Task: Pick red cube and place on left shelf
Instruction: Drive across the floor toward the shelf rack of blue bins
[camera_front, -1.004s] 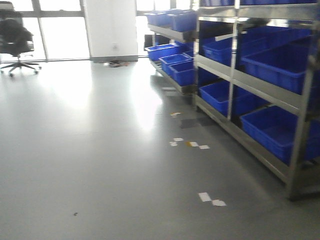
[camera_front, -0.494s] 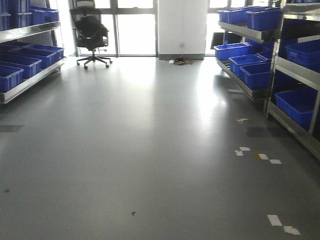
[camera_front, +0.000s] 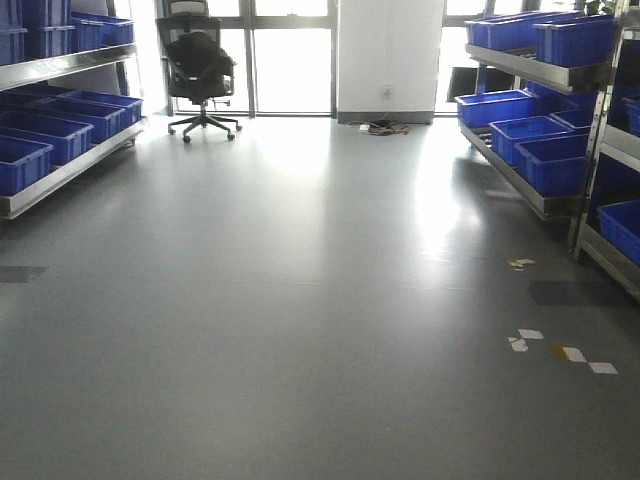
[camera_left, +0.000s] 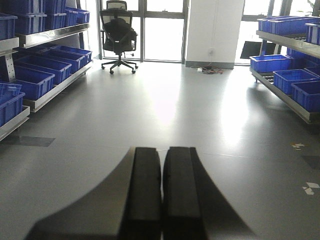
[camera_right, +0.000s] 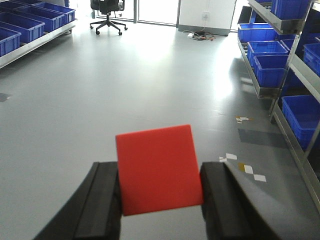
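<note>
Pinched slightly tilted in the right gripper (camera_right: 160, 200), the red cube (camera_right: 159, 167) could slip if the base jolts; the left gripper (camera_left: 162, 190) is pressed together empty, and the left shelf (camera_front: 70, 168) lies well away across the floor (camera_front: 300, 300)

Colour-wise it's pretty simple: the red cube (camera_right: 157, 167) is flat bright red with no markings, and the right gripper (camera_right: 159, 192) and left gripper (camera_left: 161, 170) are both plain matte black. The floor (camera_front: 300, 300) is glossy grey with white glare patches. In the front view, the bins (camera_front: 545, 165) at 3 and 9 o'clock are solid blue on silvery shelves (camera_front: 70, 170). There's a black office chair (camera_front: 200, 65) at 11, a white pillar (camera_front: 385, 50) at 12, and white-and-yellow tape scraps (camera_front: 572, 354) at 4.
</note>
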